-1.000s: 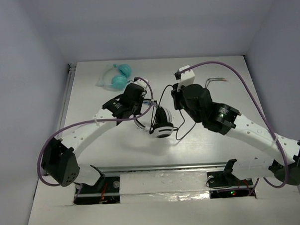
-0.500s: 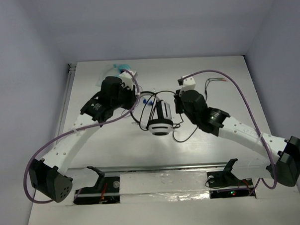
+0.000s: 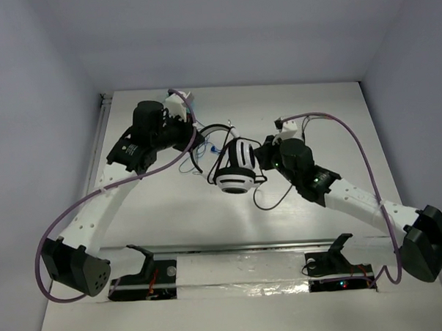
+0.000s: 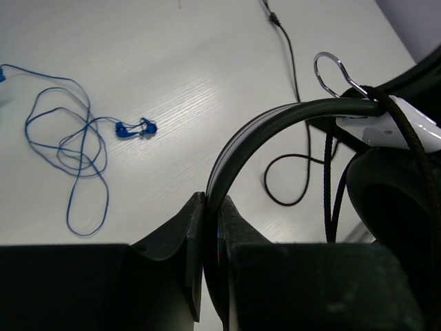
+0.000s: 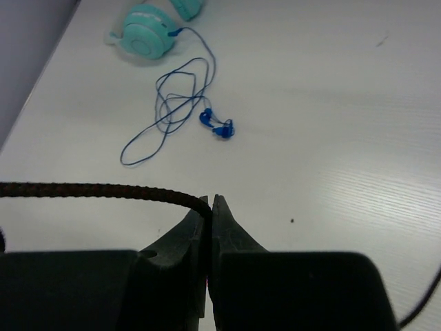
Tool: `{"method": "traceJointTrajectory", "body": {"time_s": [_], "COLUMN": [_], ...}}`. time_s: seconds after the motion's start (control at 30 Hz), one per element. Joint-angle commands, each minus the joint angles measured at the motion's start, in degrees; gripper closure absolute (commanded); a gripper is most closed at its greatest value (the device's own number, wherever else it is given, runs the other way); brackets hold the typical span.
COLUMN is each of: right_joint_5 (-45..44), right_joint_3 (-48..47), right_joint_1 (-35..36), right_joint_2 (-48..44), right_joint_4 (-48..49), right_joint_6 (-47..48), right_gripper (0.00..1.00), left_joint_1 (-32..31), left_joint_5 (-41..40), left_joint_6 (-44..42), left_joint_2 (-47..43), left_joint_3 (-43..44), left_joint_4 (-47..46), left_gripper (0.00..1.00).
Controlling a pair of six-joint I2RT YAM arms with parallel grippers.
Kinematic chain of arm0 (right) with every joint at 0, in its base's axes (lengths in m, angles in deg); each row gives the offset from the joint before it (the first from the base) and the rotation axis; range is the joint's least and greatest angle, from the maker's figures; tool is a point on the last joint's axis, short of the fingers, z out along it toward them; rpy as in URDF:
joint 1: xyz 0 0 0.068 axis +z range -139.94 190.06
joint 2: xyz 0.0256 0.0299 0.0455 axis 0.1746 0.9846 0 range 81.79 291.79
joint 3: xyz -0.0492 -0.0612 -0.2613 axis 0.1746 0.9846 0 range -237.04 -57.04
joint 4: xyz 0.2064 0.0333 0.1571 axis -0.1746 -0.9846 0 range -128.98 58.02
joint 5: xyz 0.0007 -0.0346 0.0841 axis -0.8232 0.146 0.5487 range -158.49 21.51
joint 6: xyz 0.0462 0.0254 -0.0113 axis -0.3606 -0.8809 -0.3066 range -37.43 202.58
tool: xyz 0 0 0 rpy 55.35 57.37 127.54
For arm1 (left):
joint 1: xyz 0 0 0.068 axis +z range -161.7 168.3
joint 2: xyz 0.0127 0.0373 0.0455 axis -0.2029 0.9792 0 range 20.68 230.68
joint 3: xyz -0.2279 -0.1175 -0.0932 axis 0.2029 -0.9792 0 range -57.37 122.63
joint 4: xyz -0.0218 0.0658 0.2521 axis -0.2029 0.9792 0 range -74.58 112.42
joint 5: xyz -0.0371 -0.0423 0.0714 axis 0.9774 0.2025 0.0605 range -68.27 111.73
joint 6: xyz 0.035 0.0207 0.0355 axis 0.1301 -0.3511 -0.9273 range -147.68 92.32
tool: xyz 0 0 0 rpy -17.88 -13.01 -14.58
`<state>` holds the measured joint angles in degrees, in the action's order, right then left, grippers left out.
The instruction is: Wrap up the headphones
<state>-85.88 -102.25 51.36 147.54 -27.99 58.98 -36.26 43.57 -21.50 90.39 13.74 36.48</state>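
Observation:
The black-and-white headphones (image 3: 236, 171) hang over the middle of the table, earcups together and turned toward the front. My left gripper (image 3: 197, 133) is shut on the black headband (image 4: 275, 117), which rises from between its fingers in the left wrist view; a white earcup (image 4: 406, 131) with its black pad is at the right there. My right gripper (image 3: 262, 155) sits just right of the earcups, shut on the thin black cable (image 5: 103, 189). The cable loops over the earcups and trails down onto the table (image 3: 263, 200). The plug does not show.
Small blue-wired earbuds (image 3: 216, 147) lie on the table under the headband, and also show in the left wrist view (image 4: 134, 127) and the right wrist view (image 5: 217, 125). Teal headphones (image 5: 148, 38) lie at the back left. Walls enclose the table on three sides.
My left gripper has risen with the headband. The earcups have shifted and turned. My right gripper has moved down, close to the earcups, still holding the cable.

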Motion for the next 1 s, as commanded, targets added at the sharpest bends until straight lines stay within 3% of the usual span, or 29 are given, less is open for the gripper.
{"method": "traceJointTrajectory", "body": {"time_s": [0.0, 0.17, 0.27, 0.3, 0.4, 0.43, 0.63, 0.8, 0.97], "right_joint_5": [5.8, 13.0, 21.5, 23.8, 31.1, 32.8, 35.9, 38.5, 38.1], "right_joint_3": [1.3, 6.5, 12.3, 15.1, 15.9, 15.1, 14.4, 16.1, 18.2], "right_joint_1": [-0.2, -0.7, -0.7, -0.7, -0.7, -0.7, -0.7, -0.7, 1.9], "right_joint_2": [2.9, 3.0, 4.6, 5.5, 10.8, 13.8, 22.6, 30.9, 33.3], "right_joint_4": [8.8, 19.5, 33.2, 42.5, 52.5, 53.3, 61.0, 69.7, 72.4], "right_joint_6": [-1.6, -5.9, -9.3, -10.2, -13.5, -13.6, -15.9, -19.6, -22.6], "right_gripper": [1.0, 1.0, 1.0, 1.0, 0.81, 0.73, 0.7, 0.66, 0.6], "left_joint_1": [0.7, 5.2, 5.7, 5.7, 5.7, 5.7, 6.4, 6.4, 6.4], "left_joint_5": [13.8, 20.4, 23.4, 24.5, 24.8, 24.6, 20.3, 17.7, 10.7], "left_joint_6": [4.5, 11.2, 16.7, 19.0, 21.4, 21.4, 19.8, 23.0, 24.2], "left_joint_2": [-0.3, -0.5, 1.1, 1.5, 2.2, 2.2, 3.8, 5.7, 8.1], "left_joint_3": [5.3, 5.7, 7.3, 7.5, 8.3, 9.2, 16.3, 20.1, 25.1], "left_joint_4": [-5.8, -12.6, -16.5, -17.6, -20.4, -20.0, -14.8, -16.1, -15.4], "left_gripper": [1.0, 1.0, 1.0, 1.0, 1.0, 1.0, 1.0, 1.0, 1.0]}}
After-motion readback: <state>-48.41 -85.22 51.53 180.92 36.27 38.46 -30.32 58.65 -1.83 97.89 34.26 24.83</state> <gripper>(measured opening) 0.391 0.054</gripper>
